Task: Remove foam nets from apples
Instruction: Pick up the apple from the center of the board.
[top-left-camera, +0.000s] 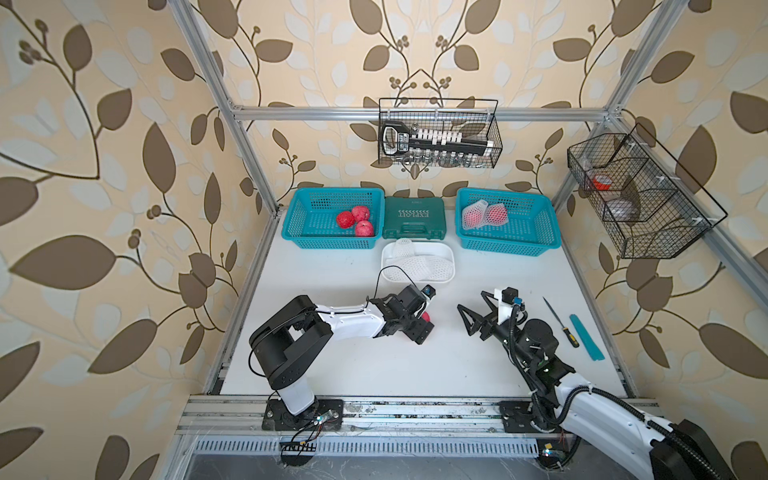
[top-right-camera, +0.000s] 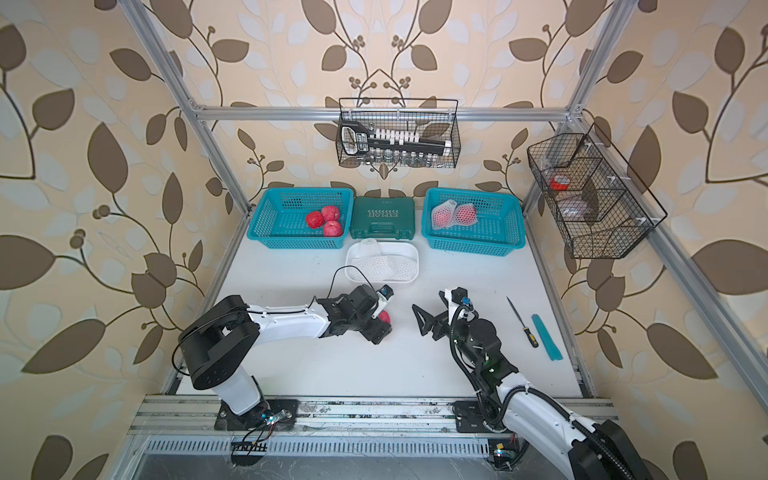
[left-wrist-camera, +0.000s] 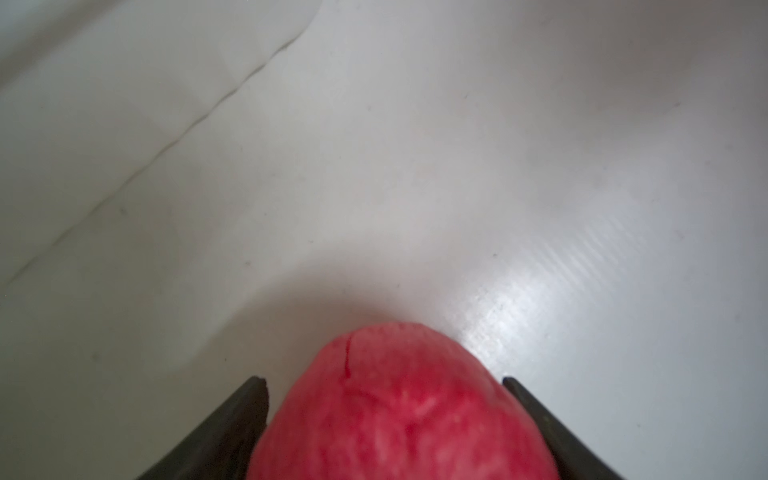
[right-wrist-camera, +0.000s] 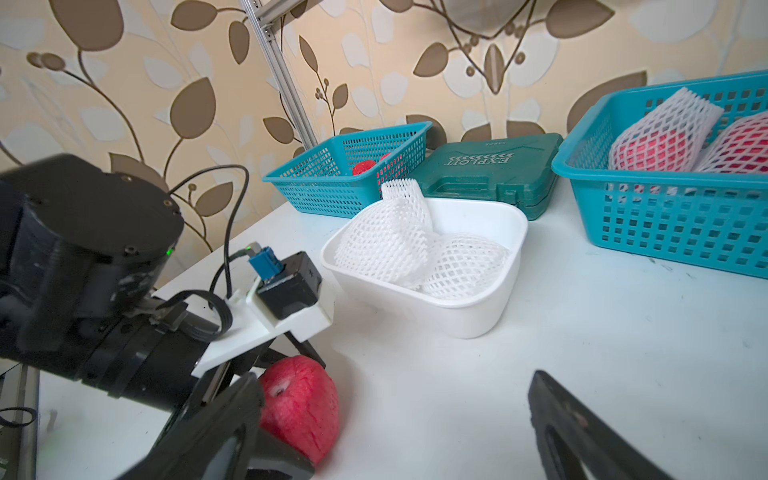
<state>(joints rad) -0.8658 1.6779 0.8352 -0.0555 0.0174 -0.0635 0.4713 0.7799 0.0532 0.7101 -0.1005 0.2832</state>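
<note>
Bare apple (right-wrist-camera: 303, 407) sits mid-desk (top-left-camera: 374, 365), left gripper (left-wrist-camera: 383, 380) clamped round it, fingers (left-wrist-camera: 232, 424) hugging both sides. Right gripper (top-left-camera: 471, 301) waits just beside, spread wide, empty. Toward the far edge, nets (top-left-camera: 419, 266) heap in the tub (top-left-camera: 444, 248). Three peeled apples (top-left-camera: 359, 220) fill the far-left basket (top-left-camera: 324, 239); two netted apples (top-left-camera: 484, 216) lie in the far-right basket (top-left-camera: 507, 245).

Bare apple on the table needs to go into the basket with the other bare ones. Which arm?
Left: the left gripper straddles the bare apple, and that basket sits nearer it; the right gripper hangs open, apart.
</note>
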